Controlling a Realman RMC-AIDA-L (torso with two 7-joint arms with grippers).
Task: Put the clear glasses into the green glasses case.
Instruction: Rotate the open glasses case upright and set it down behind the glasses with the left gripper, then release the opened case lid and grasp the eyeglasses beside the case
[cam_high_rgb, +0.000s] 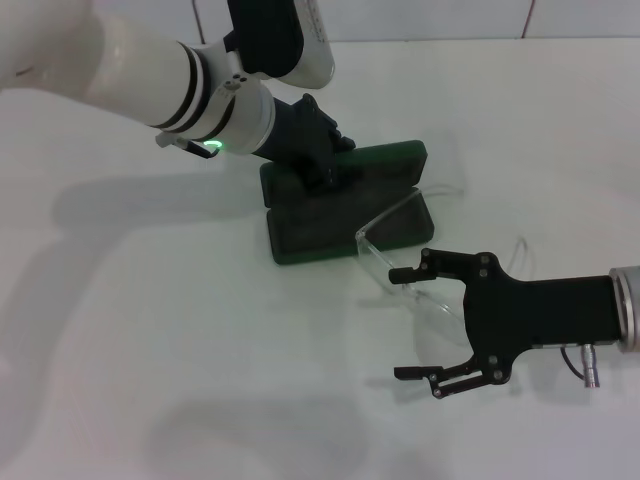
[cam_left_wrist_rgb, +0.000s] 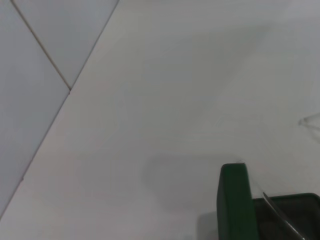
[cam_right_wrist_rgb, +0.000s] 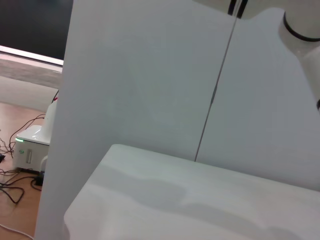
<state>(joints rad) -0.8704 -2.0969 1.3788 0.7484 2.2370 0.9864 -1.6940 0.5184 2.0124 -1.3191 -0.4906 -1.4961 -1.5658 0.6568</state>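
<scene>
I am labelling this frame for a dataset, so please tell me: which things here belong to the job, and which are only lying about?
Part of the job:
- green glasses case, open on the table
- clear glasses, resting partly against the case
- left end effector, on the case
- right end effector, open, beside the glasses

Not part of the job:
- white table
- white box with green light and cables on the floor

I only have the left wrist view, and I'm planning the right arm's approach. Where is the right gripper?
Observer: The right gripper is open, over the table, nearer the robot than the green glasses case and to its right.
Operator: And the glasses?
Observer: The clear glasses lie between the case and the right gripper, not yet inside.
Operator: What is my left gripper doing?
Observer: The left gripper rests on the open case, near its hinge.
</scene>
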